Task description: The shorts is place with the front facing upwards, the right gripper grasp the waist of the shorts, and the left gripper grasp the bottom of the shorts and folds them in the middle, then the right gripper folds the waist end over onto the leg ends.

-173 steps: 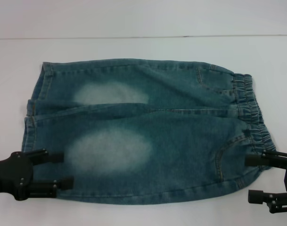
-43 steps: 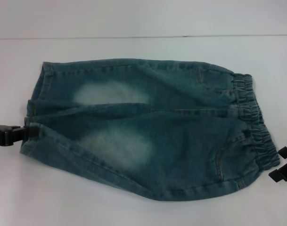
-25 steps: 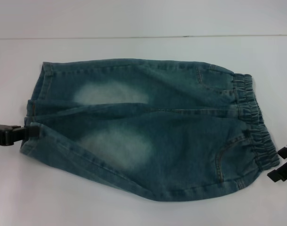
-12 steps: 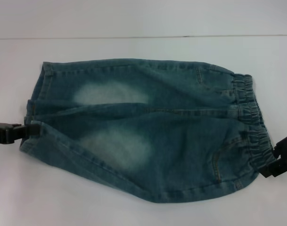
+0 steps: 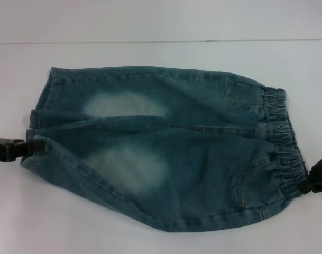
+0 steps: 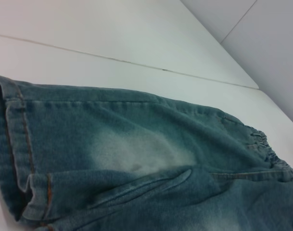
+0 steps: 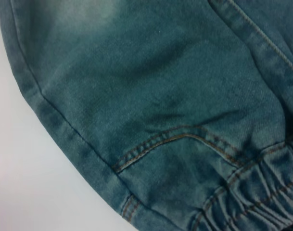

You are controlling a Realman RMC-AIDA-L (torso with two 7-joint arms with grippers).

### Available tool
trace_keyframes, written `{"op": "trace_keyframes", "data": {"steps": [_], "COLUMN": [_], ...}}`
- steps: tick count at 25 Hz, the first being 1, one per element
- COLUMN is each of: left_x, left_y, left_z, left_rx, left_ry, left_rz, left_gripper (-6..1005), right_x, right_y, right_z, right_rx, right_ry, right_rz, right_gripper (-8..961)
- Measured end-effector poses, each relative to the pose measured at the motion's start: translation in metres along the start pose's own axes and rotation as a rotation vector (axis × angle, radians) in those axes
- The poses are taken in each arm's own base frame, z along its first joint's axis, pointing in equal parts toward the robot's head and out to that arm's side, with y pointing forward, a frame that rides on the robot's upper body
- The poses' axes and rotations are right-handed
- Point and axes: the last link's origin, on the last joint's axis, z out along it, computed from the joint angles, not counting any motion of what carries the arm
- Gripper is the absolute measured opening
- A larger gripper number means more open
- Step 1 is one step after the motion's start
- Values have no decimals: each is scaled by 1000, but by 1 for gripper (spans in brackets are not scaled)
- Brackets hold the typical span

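Note:
Blue denim shorts (image 5: 171, 148) lie front up on the white table, leg hems at the left and elastic waist (image 5: 279, 137) at the right. My left gripper (image 5: 33, 147) is at the near leg's hem, shut on the cloth, and that leg's near edge is pulled into a slant. My right gripper (image 5: 310, 182) sits at the near corner of the waistband, closing on it, mostly cut off by the frame edge. The left wrist view shows the far leg and hems of the shorts (image 6: 136, 144). In the right wrist view, the pocket seam and gathered waistband (image 7: 252, 197) fill the picture.
The white table (image 5: 150, 21) runs on all sides of the shorts, with a thin seam line (image 5: 161, 41) across it behind them. Nothing else lies on it.
My right gripper has moved in from the right edge onto the near waist corner and is closing on it, shifting that corner slightly. The left gripper has moved to the hem and closed on it.

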Motion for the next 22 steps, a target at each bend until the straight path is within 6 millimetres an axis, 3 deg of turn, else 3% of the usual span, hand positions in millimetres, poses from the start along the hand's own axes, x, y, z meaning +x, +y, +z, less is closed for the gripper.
{"op": "trace_keyframes", "data": {"steps": [6,15,22], "left_x": [8,47,85], "left_y": [-1,11,-6], "left_z": [-3,-19,-4], "left_rx": [8,-31,55], "left_ry": [3,91,182], "left_rz": [-2,-58,-114], "left_gripper": [50,50,49], "right_x": [1,10,24], "right_y": [0,10,-1], "right_z": [-2,-37,-31], "right_rx": [-2,-136,-172], "right_ry": [-18,-339,-501], "right_rz": [4,109,312], "right_gripper": [58,35,34]}}
